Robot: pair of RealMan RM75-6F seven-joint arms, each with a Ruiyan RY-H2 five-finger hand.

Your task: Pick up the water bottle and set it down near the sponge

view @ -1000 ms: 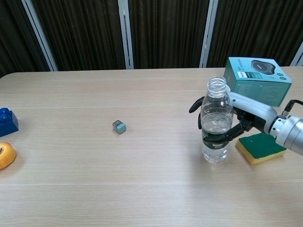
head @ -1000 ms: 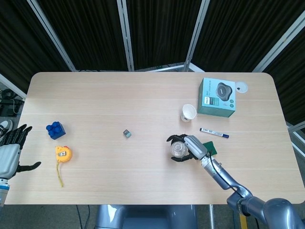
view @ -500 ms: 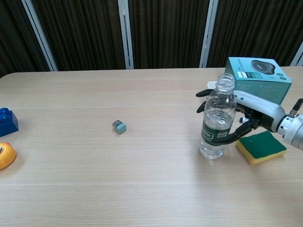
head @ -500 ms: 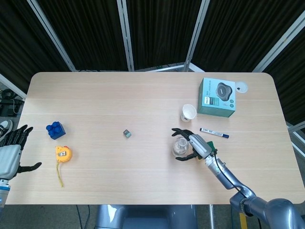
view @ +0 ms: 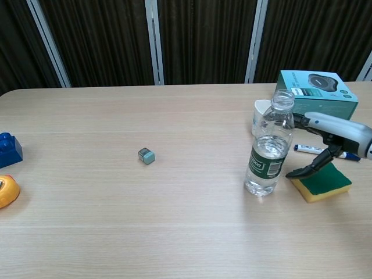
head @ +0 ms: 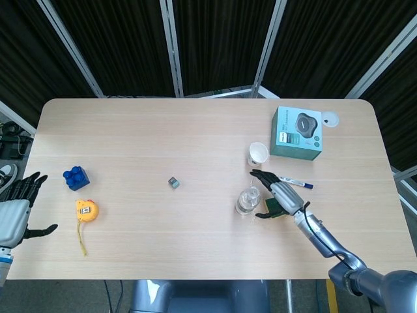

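Clear plastic catches the light nearest the chest camera: the water bottle [view: 268, 152] stands upright on the pale table [view: 145, 226], uncapped, about half full of water, a dark label round its middle. Just to its right lies the sponge [view: 321, 182], yellow with a green top, near the bottle but not touching it as far as the chest view shows. The right robot hand [view: 325, 145] hangs above the sponge with its fingers spread and nothing in them; its dark fingertips reach toward the bottle's side, and the head view shows a gap between them and the plastic.

Judged from this, the placing step looks done: the bottle rests on its own beside the sponge, and the release is the step in hand. The next move calls for drawing the right robot hand [head: 279, 195] back and up, away from the bottle, without brushing its shoulder; a tall, light bottle would tip easily.

Further back stand a marker [view: 318, 151], a paper cup [view: 260, 116] behind the bottle, and a teal box [view: 314, 93]. Well to the left sits a small grey cube [view: 146, 156], then a blue block [view: 8, 149] and a yellow tape measure [view: 6, 189]. The left robot hand [head: 14, 212] waits off the table's left edge, fingers apart, holding nothing.
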